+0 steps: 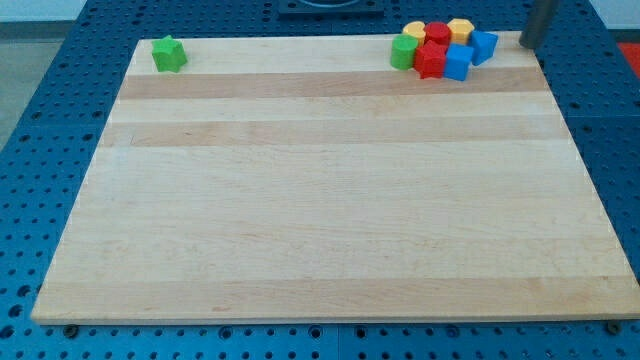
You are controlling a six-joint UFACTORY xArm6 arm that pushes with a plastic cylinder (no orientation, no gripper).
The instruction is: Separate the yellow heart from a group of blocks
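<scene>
The yellow heart (461, 29) sits at the view's top right of the wooden board (330, 200), at the back of a tight cluster of blocks — though at this size its heart shape is hard to confirm against the other yellow block (415, 30), which lies at the back right of the same cluster. Between the two yellows is a red block (438, 32), touching both. In front of it stands a second red block (431, 60), with a green block (403, 52) pressed against its left side and a blue block (458, 62) against its right. Another blue block (484, 46) closes the cluster on the view's right, just beside the other yellow block. All seven pieces lie packed together near the board's top edge. My tip (524, 44) — a dark rod entering from the view's top — stands just right of the cluster, near the right-hand blue block but apart from it, at the board's top right corner. There is no claw on this arm, so nothing is spread or pinched. Well apart, at the view's top left corner, a lone green block (168, 54) of star-like shape rests on the board. No containers show; the board lies on a blue perforated table (40, 150).
</scene>
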